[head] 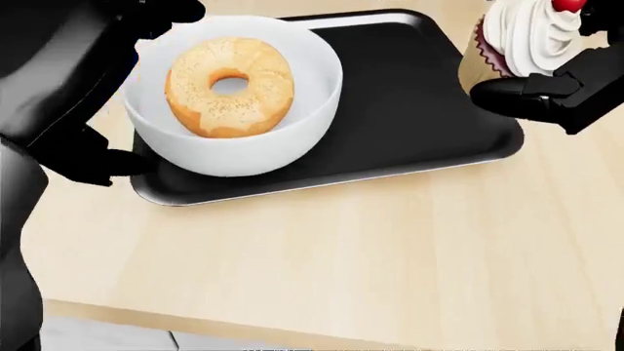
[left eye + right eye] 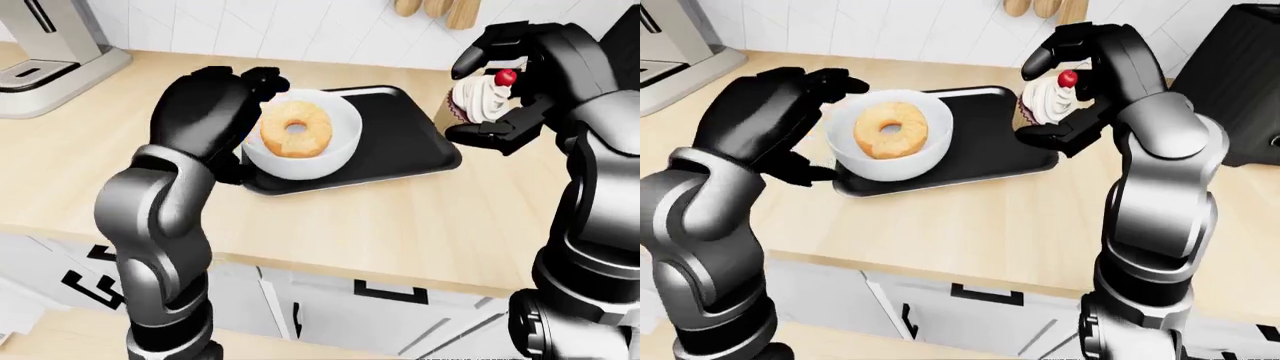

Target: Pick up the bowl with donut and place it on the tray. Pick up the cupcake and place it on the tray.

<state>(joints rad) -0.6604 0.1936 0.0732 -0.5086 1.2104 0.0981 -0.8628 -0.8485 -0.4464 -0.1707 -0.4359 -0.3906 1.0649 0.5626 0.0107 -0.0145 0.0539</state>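
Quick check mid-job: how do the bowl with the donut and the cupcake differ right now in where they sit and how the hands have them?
The bowl sits over the left part of the tray, while the cupcake is beyond the tray's right edge, apparently held above the counter. The left hand stands open beside the bowl; the right hand has its fingers closed round the cupcake. The bowl is wide and level, showing the donut; the cupcake is smaller and upright.

Trays: one, black (image 1: 429, 110), on the counter (image 1: 390, 248).
Bowls: one, white (image 1: 234, 146).
Donuts: one (image 1: 229, 88), inside the bowl.
Cupcakes: one (image 2: 1048, 101), topped with a single cherry (image 2: 1069, 78).
Robot hands: two, the left hand (image 2: 770, 124) and the right hand (image 2: 1080, 82).
Coffee machines: one (image 2: 50, 56), at the left-eye view's upper left.
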